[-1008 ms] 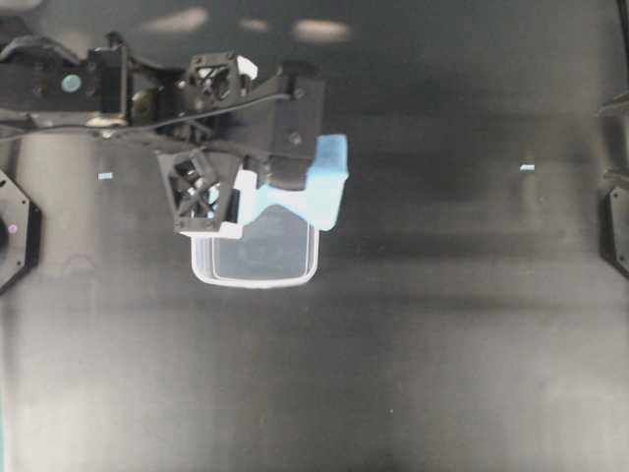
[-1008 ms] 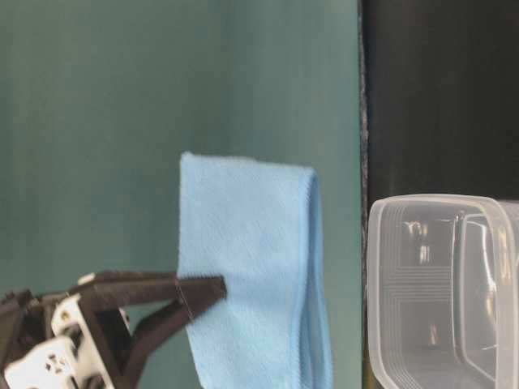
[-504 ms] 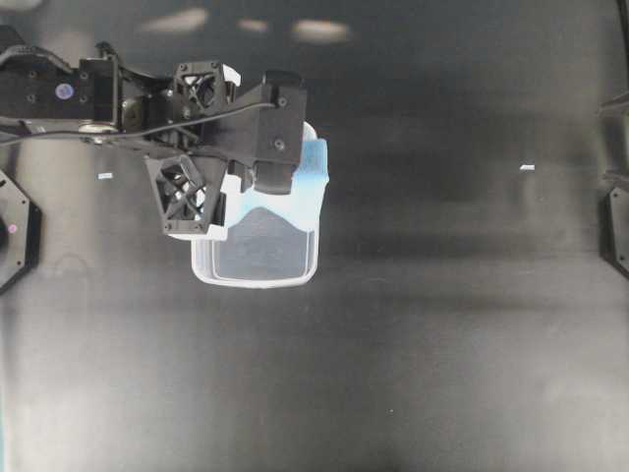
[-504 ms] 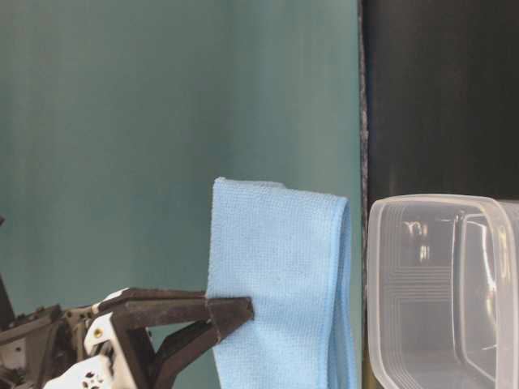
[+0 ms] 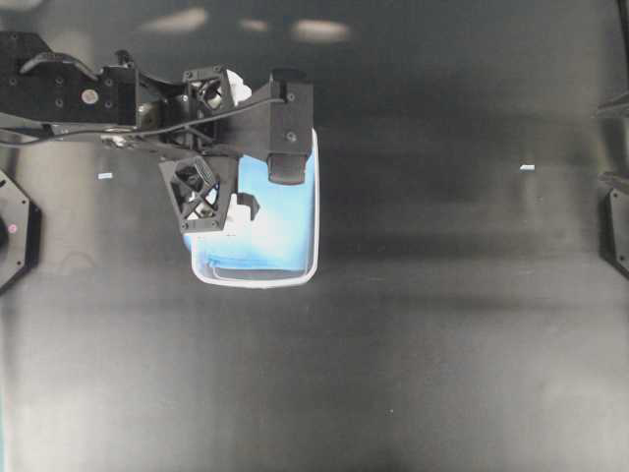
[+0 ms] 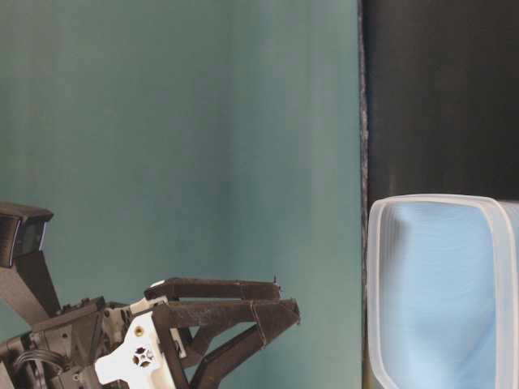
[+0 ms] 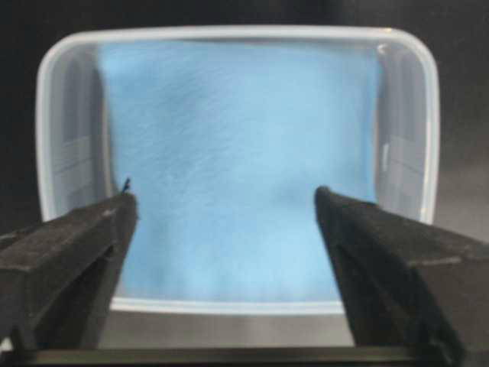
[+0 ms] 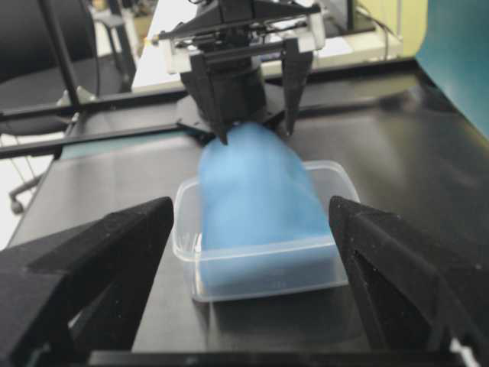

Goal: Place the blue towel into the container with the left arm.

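Inside the container [image 7: 428, 115] lies the blue towel [image 7: 237, 168], left jaws spread wide, empty.

The blue towel [image 7: 241, 164], a light-blue microfibre cloth, lies inside the container [image 7: 55, 138] and covers most of its floor. The container, a clear rectangular plastic tub with rounded corners and a thick rim, stands upright on the black tabletop [image 5: 442, 324].

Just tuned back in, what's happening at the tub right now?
The left gripper hangs over the container with its jaws wide apart and nothing in them. The blue towel lies inside the container, covering most of its floor; in the right wrist view it looks blurred, as if just let go. The right gripper is open too, well back from the container and facing it.
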